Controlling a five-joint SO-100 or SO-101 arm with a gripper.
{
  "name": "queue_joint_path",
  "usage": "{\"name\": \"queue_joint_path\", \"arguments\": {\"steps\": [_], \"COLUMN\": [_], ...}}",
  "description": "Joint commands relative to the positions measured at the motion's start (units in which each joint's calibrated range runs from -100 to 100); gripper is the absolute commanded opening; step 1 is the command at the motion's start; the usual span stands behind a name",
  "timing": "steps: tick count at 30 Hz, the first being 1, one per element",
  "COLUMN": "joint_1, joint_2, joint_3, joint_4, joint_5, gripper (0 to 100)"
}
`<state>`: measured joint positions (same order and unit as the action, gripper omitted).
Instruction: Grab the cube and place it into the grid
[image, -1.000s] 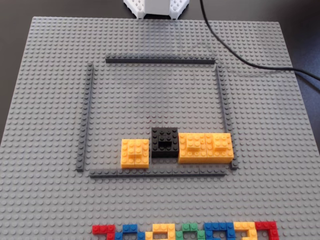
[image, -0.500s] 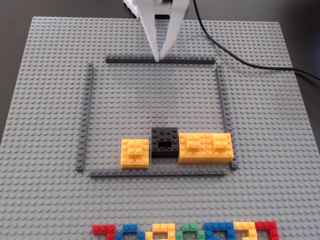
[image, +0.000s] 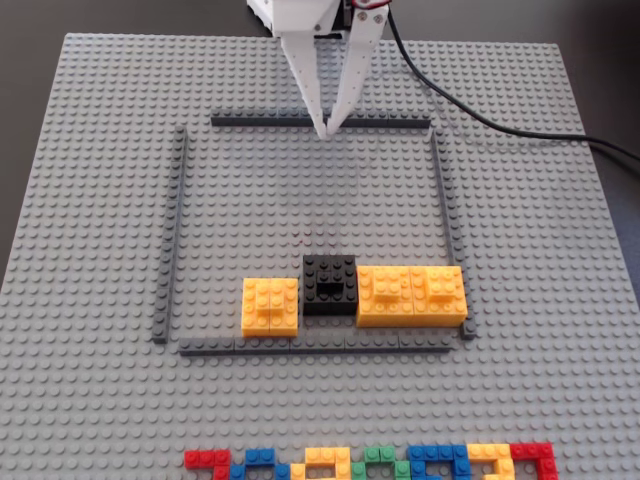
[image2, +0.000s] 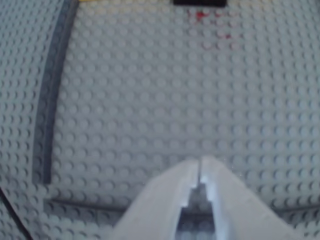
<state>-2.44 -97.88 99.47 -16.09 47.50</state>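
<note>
**Cube sits in the grid's near row, far from the empty claw**

The cube (image: 270, 305), a yellow-orange block with a small raised piece on top, rests on the studded plate well below the claw (image: 326, 130) in the fixed view and a little to its left. It lies inside the grid (image: 172, 235), just above the bottom strip. To the cube's right, touching or nearly so, stands a black block (image: 329, 285), and right of that a wide yellow block (image: 411, 295) that reaches close to the grid's right strip.

The claw hangs at the grid's top strip, far from all three blocks. Its two white fingers meet at the tips and hold nothing; the wrist view shows the same, the claw (image2: 200, 165) pinched to a point over bare grey studs.

A black cable (image: 470, 110) runs off to the claw's right. Along the bottom edge, farthest from the claw, lies a row of small multicoloured bricks (image: 370, 462).
</note>
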Motion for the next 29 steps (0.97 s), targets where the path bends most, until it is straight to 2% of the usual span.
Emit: {"name": "queue_joint_path", "arguments": {"steps": [1,29], "joint_1": [0.5,-0.5], "joint_2": [-2.1,-2.1], "joint_3": [0.5,0.5], "joint_4": [1.2,1.9], "joint_5": [-0.1,-1.6], "gripper": [0,0]}}
